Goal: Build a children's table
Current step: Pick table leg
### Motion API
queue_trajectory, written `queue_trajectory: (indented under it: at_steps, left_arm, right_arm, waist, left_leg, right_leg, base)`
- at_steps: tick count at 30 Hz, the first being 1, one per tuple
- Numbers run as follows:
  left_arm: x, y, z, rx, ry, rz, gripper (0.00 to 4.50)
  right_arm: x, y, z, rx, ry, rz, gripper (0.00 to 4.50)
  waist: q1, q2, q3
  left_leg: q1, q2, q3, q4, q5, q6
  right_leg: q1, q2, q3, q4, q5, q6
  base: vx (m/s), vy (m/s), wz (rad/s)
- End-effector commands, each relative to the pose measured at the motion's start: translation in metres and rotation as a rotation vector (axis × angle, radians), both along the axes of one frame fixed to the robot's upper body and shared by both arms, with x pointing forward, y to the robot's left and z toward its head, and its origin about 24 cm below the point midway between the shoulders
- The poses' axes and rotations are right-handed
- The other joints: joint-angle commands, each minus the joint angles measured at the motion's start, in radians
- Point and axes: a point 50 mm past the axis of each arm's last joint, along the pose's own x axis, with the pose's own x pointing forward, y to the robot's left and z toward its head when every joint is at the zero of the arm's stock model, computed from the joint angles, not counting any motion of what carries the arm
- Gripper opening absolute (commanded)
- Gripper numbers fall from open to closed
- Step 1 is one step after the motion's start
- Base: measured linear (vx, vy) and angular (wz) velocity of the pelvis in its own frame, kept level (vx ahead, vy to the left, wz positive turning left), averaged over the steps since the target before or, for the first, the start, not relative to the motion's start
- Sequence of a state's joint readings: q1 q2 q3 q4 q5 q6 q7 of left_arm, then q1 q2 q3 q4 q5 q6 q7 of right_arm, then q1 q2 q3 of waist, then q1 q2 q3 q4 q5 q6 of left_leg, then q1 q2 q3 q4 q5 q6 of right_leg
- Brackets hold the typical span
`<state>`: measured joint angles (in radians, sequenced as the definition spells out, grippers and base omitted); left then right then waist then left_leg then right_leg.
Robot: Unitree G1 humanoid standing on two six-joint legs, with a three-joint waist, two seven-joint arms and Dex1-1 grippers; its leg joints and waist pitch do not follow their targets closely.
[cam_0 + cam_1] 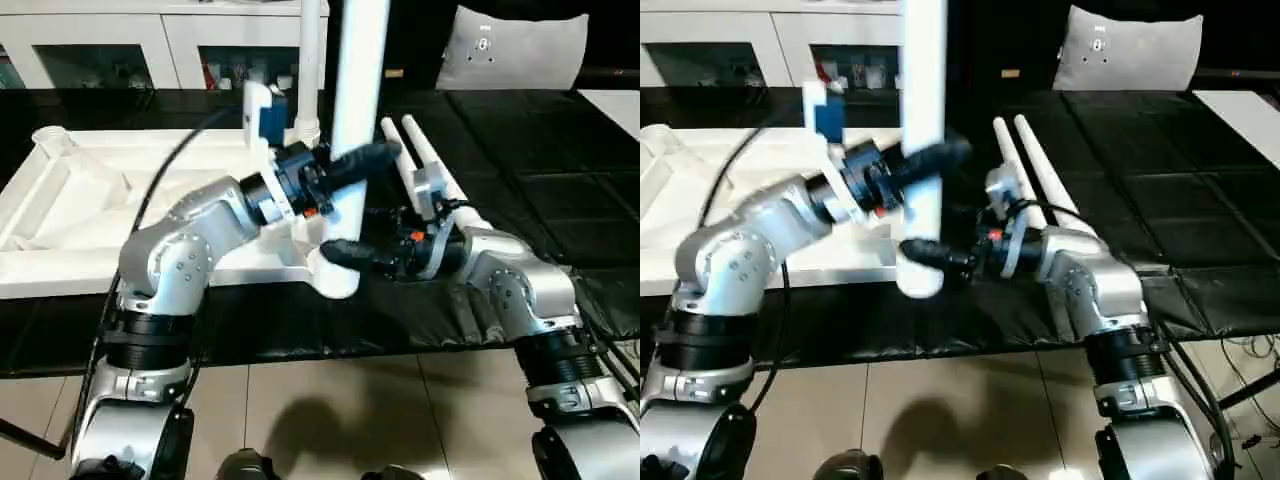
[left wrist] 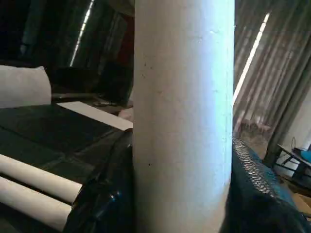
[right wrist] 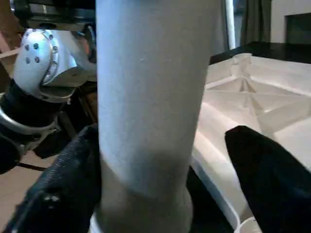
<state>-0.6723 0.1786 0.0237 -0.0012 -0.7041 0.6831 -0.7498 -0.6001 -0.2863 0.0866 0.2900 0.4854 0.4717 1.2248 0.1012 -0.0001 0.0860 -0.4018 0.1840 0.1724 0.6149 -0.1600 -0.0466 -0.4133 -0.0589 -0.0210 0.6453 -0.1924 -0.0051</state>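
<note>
1. The black padded surface (image 1: 560,170) carries everything and runs back to a white cabinet with glass doors (image 1: 150,45) along the far side; a grey pillow (image 1: 515,48) sits at its far right end.
2. The white tabletop (image 1: 90,215) lies upside down on the left of the surface, ribbed underside up, with a round corner socket (image 1: 52,140) at its far left corner.
3. A white tube leg (image 1: 355,120) stands upright at the tabletop's near right corner, its lower end (image 1: 338,280) at the tabletop's edge. It hides much of what lies behind it.
4. A second upright leg (image 1: 310,70) stands behind it, at the tabletop's far right corner.
5. Two spare legs (image 1: 1025,170) lie side by side on the surface, just right of the upright leg and beyond the right arm.
6. The left end effector (image 1: 365,160) reaches across from the left and pinches the upright leg partway up; in the left wrist view its fingers (image 2: 104,199) press against both sides of the tube.
7. The right end effector (image 1: 350,255) comes in from the right and straddles the leg low down. One finger (image 3: 63,189) touches the tube while the other stands apart from it.
8. A black cable (image 1: 165,175) arcs over the tabletop to the left arm.
</note>
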Motion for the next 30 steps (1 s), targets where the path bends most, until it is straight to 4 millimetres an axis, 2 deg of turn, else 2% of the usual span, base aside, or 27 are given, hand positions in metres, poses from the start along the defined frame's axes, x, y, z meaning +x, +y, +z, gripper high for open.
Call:
queue_trajectory:
  at_steps: [1,3,7,8,12,13,16,19,27,29,30]
  left_arm:
    - [-0.003,-0.002,0.006,-0.005,-0.035,-0.021,1.88]
    - [-0.003,-0.002,0.006,0.0,-0.036,-0.011,1.88]
    - [-0.002,-0.001,0.004,0.007,-0.038,-0.007,1.88]
    - [-0.002,-0.001,0.004,0.008,-0.038,-0.007,1.88]
    - [0.001,-0.001,0.002,0.019,-0.043,0.025,1.88]
    - [0.001,-0.001,0.002,0.019,-0.043,0.025,1.88]
    - [0.002,-0.001,0.001,0.022,-0.042,0.031,1.88]
    - [0.002,-0.001,0.001,0.023,-0.042,0.031,1.88]
    - [0.004,0.0,-0.001,0.037,-0.043,0.064,1.88]
    - [0.017,0.005,-0.004,0.051,-0.014,0.198,1.88]
    - [0.019,0.007,-0.005,0.057,-0.023,0.228,2.44]
  right_arm:
    - [0.003,-0.001,0.004,0.003,-0.001,0.002,3.58]
    - [0.003,0.0,0.004,0.009,0.005,0.005,3.32]
    - [0.003,0.001,0.003,0.015,0.014,0.011,3.16]
    - [0.003,0.002,0.003,0.016,0.015,0.012,2.93]
    - [0.001,0.002,0.001,0.02,0.024,0.018,2.65]
    - [0.001,0.002,0.001,0.02,0.024,0.018,2.51]
    - [-0.001,0.003,0.0,0.024,0.031,0.02,2.41]
    - [-0.001,0.003,-0.001,0.025,0.033,0.019,2.07]
    - [0.0,0.004,-0.003,0.019,0.032,0.0,1.95]
    - [0.008,0.006,-0.003,0.004,0.014,-0.091,1.94]
    - [0.011,0.007,-0.003,0.001,0.008,-0.128,1.94]
  waist:
    - [0.001,-0.016,-0.092]
    - [0.0,-0.014,-0.092]
    - [0.0,-0.014,-0.093]
    - [0.0,-0.014,-0.092]
    - [0.0,-0.014,-0.093]
    - [0.001,-0.011,-0.093]
    - [0.001,-0.012,-0.094]
    - [0.001,-0.012,-0.095]
    - [0.002,-0.01,-0.095]
    - [0.0,-0.01,-0.094]
    - [0.0,-0.01,-0.094]
  left_leg:
    - [0.021,0.031,-0.006,-0.062,-0.142,0.024]
    - [0.021,0.031,-0.005,-0.062,-0.139,0.024]
    - [0.02,0.031,-0.005,-0.061,-0.133,0.027]
    - [0.021,0.031,-0.005,-0.061,-0.136,0.026]
    - [0.021,0.031,-0.006,-0.062,-0.139,0.024]
    - [0.022,0.031,-0.006,-0.061,-0.137,0.022]
    - [0.021,0.031,-0.006,-0.061,-0.135,0.022]
    - [0.021,0.03,-0.006,-0.06,-0.127,0.025]
    - [0.022,0.031,-0.005,-0.06,-0.133,0.022]
    - [0.021,0.03,-0.005,-0.06,-0.133,0.019]
    - [0.022,0.03,-0.006,-0.062,-0.137,0.016]
  right_leg:
    - [0.058,-0.064,0.029,-0.079,-0.163,-0.213]
    - [0.056,-0.064,0.029,-0.079,-0.163,-0.214]
    - [0.057,-0.064,0.029,-0.079,-0.155,-0.213]
    - [0.056,-0.063,0.029,-0.079,-0.16,-0.212]
    - [0.057,-0.064,0.029,-0.08,-0.169,-0.208]
    - [0.056,-0.063,0.029,-0.08,-0.162,-0.208]
    - [0.057,-0.063,0.029,-0.079,-0.153,-0.213]
    - [0.057,-0.063,0.028,-0.077,-0.138,-0.217]
    - [0.057,-0.064,0.029,-0.078,-0.143,-0.217]
    - [0.055,-0.063,0.029,-0.079,-0.144,-0.215]
    - [0.055,-0.064,0.028,-0.081,-0.151,-0.213]
  base:
    - [0.0,0.0,0.0]
    - [0.0,0.0,0.0]
    - [0.0,0.0,0.0]
    - [0.0,0.0,0.0]
    - [0.0,0.0,0.0]
    - [0.0,0.0,0.0]
    - [0.0,0.0,0.0]
    - [0.0,0.0,0.0]
    - [0.0,0.0,0.0]
    - [0.0,0.0,0.0]
    - [0.0,0.0,0.0]
